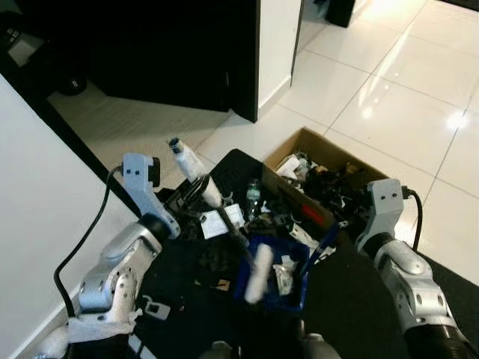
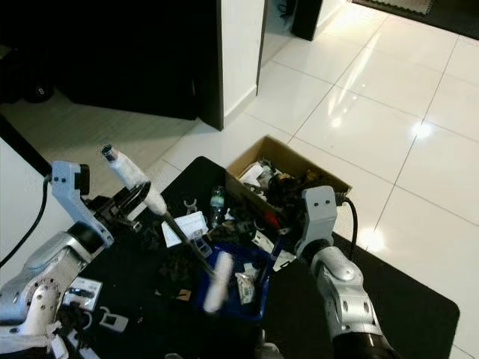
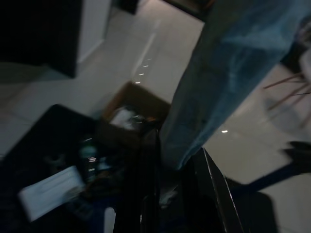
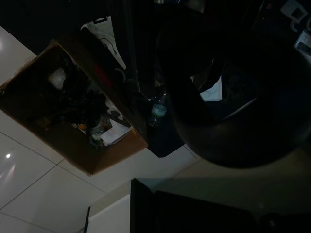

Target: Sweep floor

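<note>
Diagonally, the left pincer [image 2: 138, 200] grips the broom handle [image 2: 135, 179]; it slants down toward the blue bin [image 2: 258, 295].

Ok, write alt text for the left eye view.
The robot's left hand holds a white-wrapped broom handle over a black mat littered with papers, a blue dustpan and a small bottle. A cardboard box of clutter sits beyond, on the mat's edge, above glossy white tiles.

a dim view. an open cardboard box [image 4: 73, 111] full of dark clutter sits above the pale tiled floor [image 4: 34, 194], on the edge of a black mat [image 4: 165, 141]. a small plastic bottle [image 4: 158, 110] stands just beside the box. a large dark rounded shape [image 4: 233, 97] looms close to the end effector.
</note>
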Controlling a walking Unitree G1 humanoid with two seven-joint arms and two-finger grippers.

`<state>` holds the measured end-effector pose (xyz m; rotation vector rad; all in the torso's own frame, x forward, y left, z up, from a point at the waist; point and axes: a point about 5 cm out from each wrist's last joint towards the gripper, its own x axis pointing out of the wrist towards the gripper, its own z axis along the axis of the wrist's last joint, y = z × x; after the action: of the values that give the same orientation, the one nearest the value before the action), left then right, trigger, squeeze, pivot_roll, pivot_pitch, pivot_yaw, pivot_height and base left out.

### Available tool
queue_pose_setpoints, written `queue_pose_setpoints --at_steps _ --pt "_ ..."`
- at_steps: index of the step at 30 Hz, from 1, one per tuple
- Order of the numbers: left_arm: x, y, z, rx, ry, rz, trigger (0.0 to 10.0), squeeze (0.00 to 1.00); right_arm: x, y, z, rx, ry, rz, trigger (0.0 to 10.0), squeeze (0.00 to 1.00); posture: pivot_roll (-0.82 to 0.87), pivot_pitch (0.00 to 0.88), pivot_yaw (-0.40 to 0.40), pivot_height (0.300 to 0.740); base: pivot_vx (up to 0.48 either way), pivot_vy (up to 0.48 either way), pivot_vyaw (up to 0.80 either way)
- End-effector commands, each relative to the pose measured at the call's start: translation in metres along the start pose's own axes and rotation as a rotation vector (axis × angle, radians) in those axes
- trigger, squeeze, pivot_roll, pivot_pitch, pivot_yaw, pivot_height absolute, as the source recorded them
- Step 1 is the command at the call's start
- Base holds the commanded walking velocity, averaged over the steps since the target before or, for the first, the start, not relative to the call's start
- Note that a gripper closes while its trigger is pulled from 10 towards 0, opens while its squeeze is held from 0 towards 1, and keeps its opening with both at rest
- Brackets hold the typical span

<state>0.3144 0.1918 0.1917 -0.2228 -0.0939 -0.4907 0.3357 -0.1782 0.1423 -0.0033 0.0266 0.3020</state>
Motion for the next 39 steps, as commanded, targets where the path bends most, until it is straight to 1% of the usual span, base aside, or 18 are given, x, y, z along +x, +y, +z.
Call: queue_pose_setpoints --at_steps 1,3,6,7,8,9,10,12,18,21,22,24,25,26,27,29,35,39 --pt "-0.006 0.011 -0.003 0.030 0.015 0.039 10.0 0.00 0.000 0.026 -0.032 0.110 0.110 0.119 10.0 0.00 0.01 0.301 0.079 0.740 0.000 0.000 0.00" --pt "-0.007 0.018 -0.003 0.050 0.012 0.062 10.0 0.00 0.000 0.025 -0.032 0.110 0.108 0.118 10.0 0.00 0.01 0.302 0.077 0.740 0.000 0.000 0.00" --pt "-0.001 0.038 0.004 0.145 -0.009 0.127 10.0 0.00 -0.001 0.022 -0.031 0.108 0.104 0.112 10.0 0.00 0.00 0.311 0.073 0.740 0.000 0.000 0.00" --pt "0.001 0.045 0.010 0.150 -0.030 0.153 10.0 0.00 -0.001 0.021 -0.032 0.107 0.104 0.112 10.0 0.00 -0.01 0.313 0.074 0.740 0.000 0.000 0.00" --pt "0.001 0.045 0.010 0.150 -0.030 0.153 10.0 0.00 -0.001 0.021 -0.032 0.107 0.104 0.112 10.0 0.00 -0.01 0.313 0.074 0.740 0.000 0.000 0.00" --pt "0.005 0.056 0.030 0.117 -0.096 0.180 10.0 0.00 -0.002 0.021 -0.032 0.103 0.104 0.111 10.0 0.00 -0.01 0.316 0.076 0.740 0.000 0.000 0.00" --pt "0.005 0.059 0.041 0.103 -0.127 0.175 10.0 0.00 -0.003 0.020 -0.032 0.102 0.104 0.108 10.0 0.00 -0.02 0.317 0.080 0.740 0.000 0.000 0.00" --pt "0.006 0.064 0.054 0.094 -0.159 0.155 10.0 0.00 -0.004 0.019 -0.032 0.099 0.103 0.103 10.0 0.00 -0.03 0.319 0.084 0.740 0.000 0.000 0.00" --pt "0.000 0.073 0.074 0.066 -0.204 0.111 10.0 0.00 -0.006 0.017 -0.033 0.099 0.102 0.093 10.0 0.00 -0.03 0.320 0.088 0.740 0.000 0.000 0.00" --pt "-0.008 0.087 0.084 0.123 -0.211 0.134 10.0 0.00 -0.007 0.016 -0.033 0.098 0.102 0.090 10.0 0.00 -0.04 0.322 0.087 0.740 0.000 0.000 0.00" --pt "-0.008 0.087 0.084 0.123 -0.211 0.134 10.0 0.00 -0.007 0.016 -0.033 0.098 0.102 0.090 10.0 0.00 -0.04 0.322 0.087 0.740 0.000 0.000 0.00" --pt "-0.012 0.098 0.086 0.264 -0.162 0.202 10.0 0.00 -0.007 0.015 -0.033 0.098 0.102 0.089 10.0 0.00 -0.03 0.327 0.082 0.740 0.000 0.000 0.00" --pt "-0.012 0.098 0.086 0.264 -0.162 0.202 10.0 0.00 -0.007 0.015 -0.033 0.098 0.102 0.089 10.0 0.00 -0.03 0.327 0.082 0.740 0.000 0.000 0.00" --pt "-0.013 0.102 0.086 0.319 -0.141 0.230 10.0 0.00 -0.007 0.015 -0.033 0.097 0.102 0.089 10.0 0.00 -0.03 0.330 0.080 0.740 0.000 0.000 0.00" --pt "-0.013 0.102 0.086 0.319 -0.141 0.230 10.0 0.00 -0.007 0.015 -0.033 0.097 0.102 0.089 10.0 0.00 -0.03 0.330 0.080 0.740 0.000 0.000 0.00" --pt "-0.014 0.105 0.083 0.400 -0.102 0.240 10.0 0.00 -0.008 0.015 -0.033 0.095 0.104 0.093 10.0 0.00 -0.04 0.336 0.074 0.740 0.000 0.000 0.00" --pt "-0.010 0.105 0.074 0.465 -0.066 0.260 10.0 0.00 -0.008 0.014 -0.033 0.092 0.107 0.094 10.0 0.00 -0.04 0.336 0.072 0.740 0.000 0.000 0.00" --pt "-0.005 0.105 0.058 0.533 -0.013 0.286 10.0 0.01 -0.009 0.013 -0.033 0.091 0.106 0.089 10.0 0.00 -0.05 0.336 0.076 0.740 0.000 0.000 0.00"
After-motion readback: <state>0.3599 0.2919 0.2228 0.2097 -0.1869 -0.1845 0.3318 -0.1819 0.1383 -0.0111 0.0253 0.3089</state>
